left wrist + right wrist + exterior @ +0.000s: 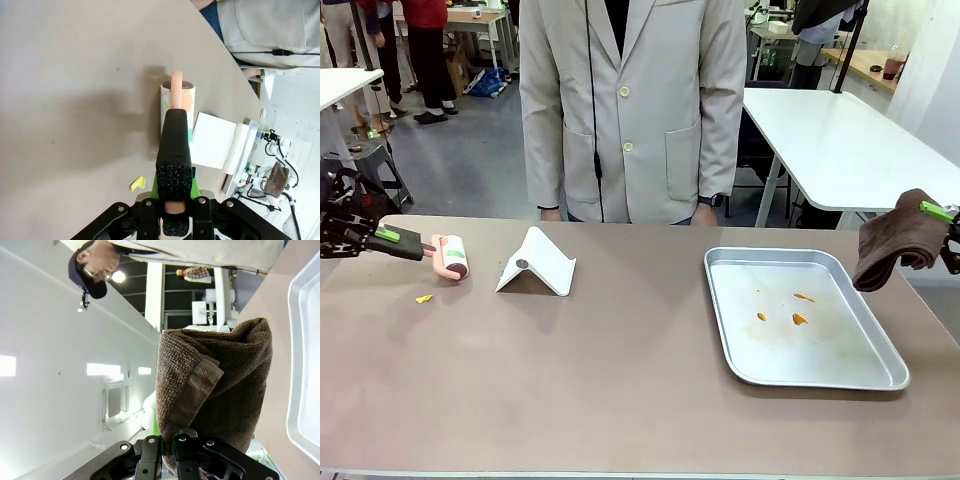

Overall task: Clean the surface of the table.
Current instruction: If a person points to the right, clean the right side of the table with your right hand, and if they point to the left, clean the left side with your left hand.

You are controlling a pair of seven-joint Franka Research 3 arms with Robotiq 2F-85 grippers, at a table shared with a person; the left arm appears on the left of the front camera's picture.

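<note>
The brownish table (pixel 620 380) spans the front view. At its left end my left gripper (pixel 388 237) is shut on the pink handle of a lint roller (pixel 451 256), whose roll rests on or just above the tabletop. In the left wrist view the lint roller (pixel 176 102) points away from the gripper (pixel 174 202) over the table (pixel 75 75). A small yellow scrap (pixel 423 298) (pixel 138 183) lies beside the roller. Off the table's right end my right gripper (pixel 942 213) (pixel 167 446) is shut on a hanging brown towel (pixel 898 245) (pixel 215 385).
A white folded stand (pixel 536 264) (pixel 215 141) sits left of centre. A silver metal tray (pixel 880 375) (pixel 300 405) at the right holds a few orange scraps (pixel 798 319). A person in a pale jacket (pixel 630 100) stands at the far edge.
</note>
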